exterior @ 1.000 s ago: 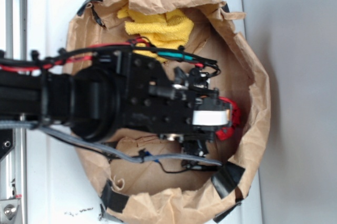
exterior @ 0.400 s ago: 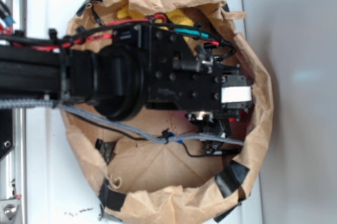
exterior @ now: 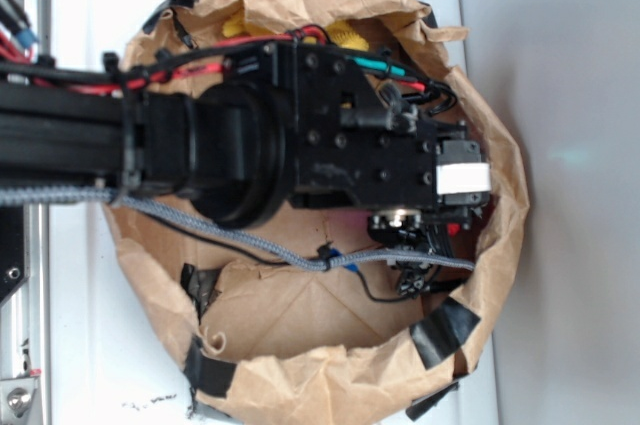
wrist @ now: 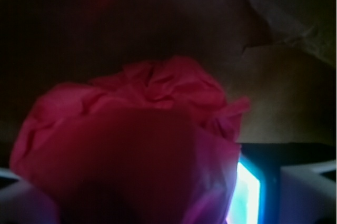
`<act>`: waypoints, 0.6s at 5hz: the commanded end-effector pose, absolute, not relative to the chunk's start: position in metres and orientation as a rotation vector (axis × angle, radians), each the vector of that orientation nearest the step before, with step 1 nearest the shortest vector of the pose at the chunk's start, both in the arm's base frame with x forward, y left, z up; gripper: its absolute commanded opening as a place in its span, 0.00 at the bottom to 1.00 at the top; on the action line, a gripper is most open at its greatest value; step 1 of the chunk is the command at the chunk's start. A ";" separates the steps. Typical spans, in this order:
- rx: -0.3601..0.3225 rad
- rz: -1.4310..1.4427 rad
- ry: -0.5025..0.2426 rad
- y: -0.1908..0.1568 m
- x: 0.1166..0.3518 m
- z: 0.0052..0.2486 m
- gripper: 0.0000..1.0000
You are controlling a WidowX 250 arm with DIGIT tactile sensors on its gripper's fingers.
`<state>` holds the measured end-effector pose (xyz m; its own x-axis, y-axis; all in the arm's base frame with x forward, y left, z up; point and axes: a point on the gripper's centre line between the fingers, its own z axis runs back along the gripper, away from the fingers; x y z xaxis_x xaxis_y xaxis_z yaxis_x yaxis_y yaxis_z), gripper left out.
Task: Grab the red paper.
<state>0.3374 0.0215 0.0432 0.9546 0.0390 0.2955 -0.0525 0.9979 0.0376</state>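
Observation:
The red paper (wrist: pixel 142 129) fills most of the wrist view as a crumpled wad sitting between my two fingertips, whose pale ends show at the lower corners. My gripper (wrist: pixel 163 197) is shut on it. From the exterior view the gripper (exterior: pixel 468 203) hangs inside the brown paper bag (exterior: pixel 500 245), close to its right wall. Only a sliver of the red paper (exterior: pixel 455 230) peeks out beneath the black wrist.
A yellow fuzzy cloth (exterior: pixel 350 33) lies at the far side of the bag, mostly hidden by my arm. Black tape patches (exterior: pixel 440 330) hold the bag's rim. The bag stands on a white surface (exterior: pixel 90 15); a metal rail runs along the left edge.
The arm has shifted right and looms larger in the exterior view, as if raised. The red paper stayed at the gripper and shows less now.

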 end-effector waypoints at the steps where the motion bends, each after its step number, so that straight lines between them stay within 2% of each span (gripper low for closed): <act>1: 0.054 -0.022 -0.325 0.041 0.305 0.054 0.00; 2: 0.036 -0.119 -0.254 0.042 0.276 0.061 0.00; 3: 0.001 -0.159 -0.207 0.043 0.258 0.084 0.00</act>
<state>0.2520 0.0340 0.0680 0.9749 -0.1579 0.1570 0.1603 0.9871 -0.0027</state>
